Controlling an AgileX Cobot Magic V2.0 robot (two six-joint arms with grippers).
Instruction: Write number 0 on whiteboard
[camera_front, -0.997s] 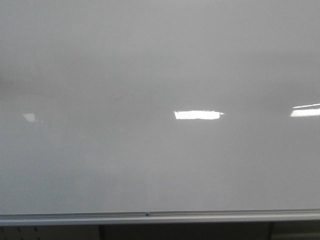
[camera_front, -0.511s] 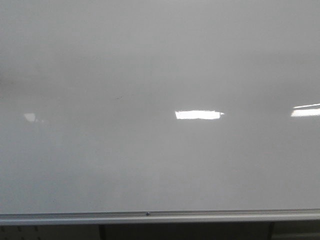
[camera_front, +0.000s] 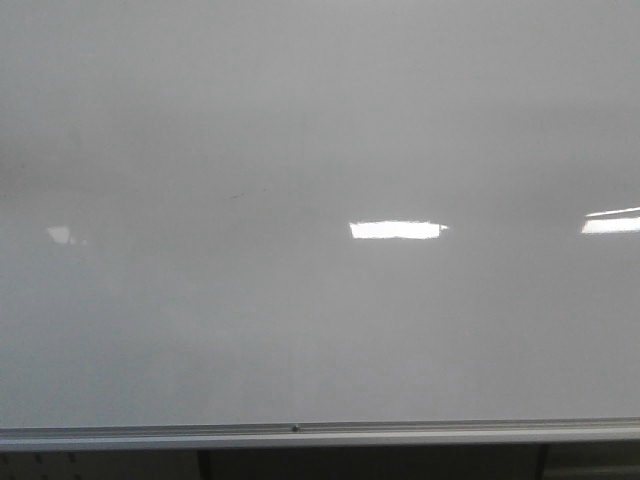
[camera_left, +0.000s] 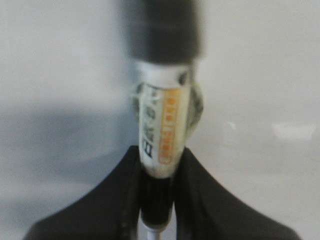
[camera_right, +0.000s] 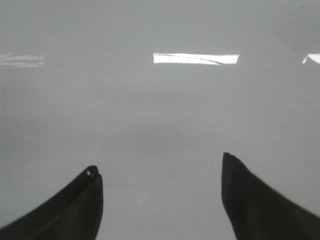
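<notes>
Gripping marker, left gripper; right gripper spread wide above bare whiteboard.

Left gripper jaws clamped; right gripper jaws spread apart.

Glossy grey-white whiteboard, unmarked

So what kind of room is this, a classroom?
Possibly a classroom, office or lab; I can't tell which. A large whiteboard with a metal rail reflects ceiling lights, and the left gripper holds a marker.
</notes>
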